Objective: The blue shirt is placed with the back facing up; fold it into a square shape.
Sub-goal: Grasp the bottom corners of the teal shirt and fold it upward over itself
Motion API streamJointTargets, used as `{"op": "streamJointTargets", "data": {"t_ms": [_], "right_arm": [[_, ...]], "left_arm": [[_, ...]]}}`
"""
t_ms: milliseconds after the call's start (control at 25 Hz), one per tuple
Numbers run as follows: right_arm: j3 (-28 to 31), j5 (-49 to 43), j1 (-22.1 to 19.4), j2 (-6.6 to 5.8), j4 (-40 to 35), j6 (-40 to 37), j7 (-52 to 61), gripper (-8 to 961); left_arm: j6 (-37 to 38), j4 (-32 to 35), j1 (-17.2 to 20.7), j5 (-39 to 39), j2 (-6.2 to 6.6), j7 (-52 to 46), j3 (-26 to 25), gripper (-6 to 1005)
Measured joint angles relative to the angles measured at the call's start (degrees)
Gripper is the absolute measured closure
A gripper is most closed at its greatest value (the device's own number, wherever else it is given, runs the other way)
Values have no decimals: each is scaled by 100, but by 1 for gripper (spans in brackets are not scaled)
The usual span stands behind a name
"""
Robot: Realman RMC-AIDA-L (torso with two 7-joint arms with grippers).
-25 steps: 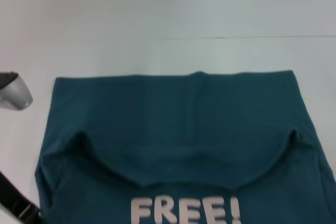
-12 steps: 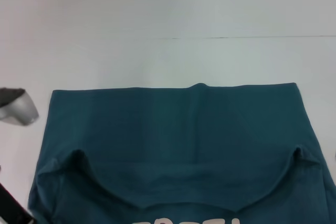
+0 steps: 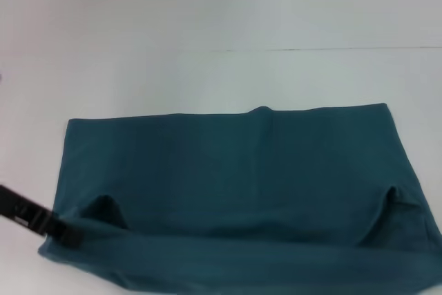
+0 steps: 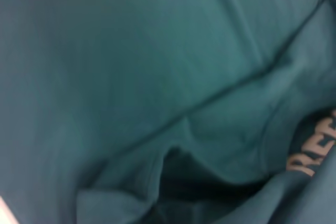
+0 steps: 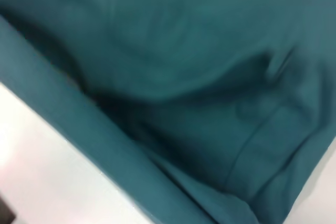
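Head view: we see the blue shirt [image 3: 235,191] spread across the white tabletop [image 3: 207,25], its far edge straight and flat, its near part lifted and folded over so only plain fabric shows. Two raised peaks stand in the cloth, one near the left corner and one near the right. At the left corner a dark part of the left arm [image 3: 27,213] reaches in and meets the cloth; we cannot tell whether the left end effector is clenched or released, as its fingers do not show. The right end effector is not in this view.

Left wrist view: the shirt [image 4: 131,66] fills the picture, with a dark hollow under a fold and part of the white lettering [image 4: 315,148] at one edge.

Right wrist view: folded shirt [image 5: 199,77] over white tabletop [image 5: 47,171]; no fingers visible.
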Motion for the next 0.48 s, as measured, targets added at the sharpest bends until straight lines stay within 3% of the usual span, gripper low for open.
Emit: {"op": "streamJointTargets", "data": {"t_ms": [280,480], "right_arm": [[836,281,448,-65,-98,168,62,889],[1010,296,679,25,-82,413,242,888]], "left_arm": [[-443,73,-70,-433,15,24,-98,947],[-1036,70,-134,-645,-9,-2,-90,947]]}}
